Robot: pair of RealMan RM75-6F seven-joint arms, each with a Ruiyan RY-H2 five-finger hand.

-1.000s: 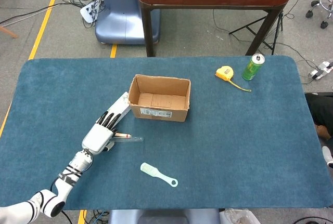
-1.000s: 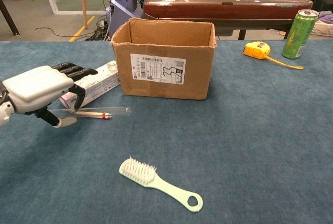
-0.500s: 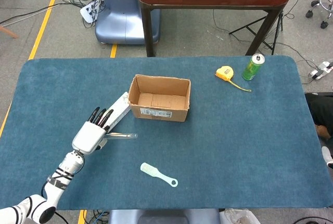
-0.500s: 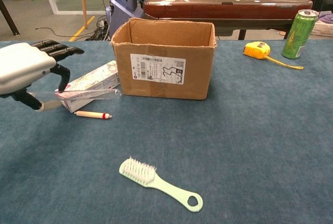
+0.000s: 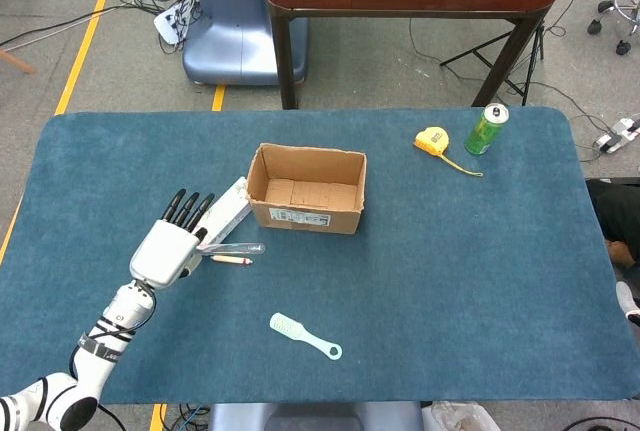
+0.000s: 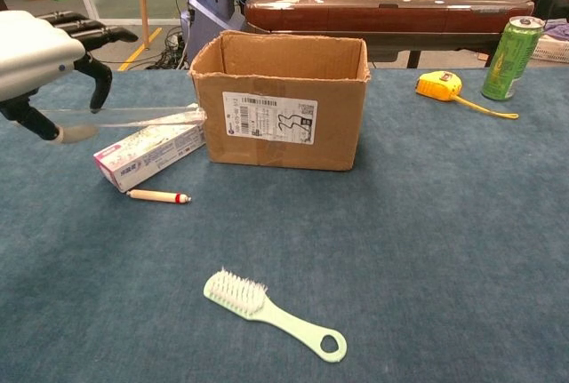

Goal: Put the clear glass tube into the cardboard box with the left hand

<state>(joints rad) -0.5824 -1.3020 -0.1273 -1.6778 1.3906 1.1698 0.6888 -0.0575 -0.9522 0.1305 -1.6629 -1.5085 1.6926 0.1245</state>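
The robot's white-and-black left hand (image 6: pixel 40 54) pinches the clear glass tube (image 6: pixel 133 116) near one end, with the other dark fingers (image 5: pixel 185 207) spread forward, and holds it level above the blue felt-covered table (image 5: pixel 470 271). In the chest view the tube's free end reaches toward the left wall of the open brown cardboard box (image 6: pixel 280 99), close to it but outside it; in the head view the tube (image 5: pixel 232 249) lies to the left of the box (image 5: pixel 307 189), not over its opening. Below the tube, a small white printed carton (image 6: pixel 149 150) lies on the table just beside the box's left side, and a thin wooden stick with a red tip (image 6: pixel 158 195) lies on the cloth in front of that carton. A pale green plastic brush with a hole in its handle (image 6: pixel 271 315) rests nearer the front edge, well apart from the box. Toward the far right of the table stand a green drink can (image 6: pixel 510 58) and, just beside it, a yellow tape measure (image 6: pixel 440 86) with its strip pulled out. The right hand shows in neither view.
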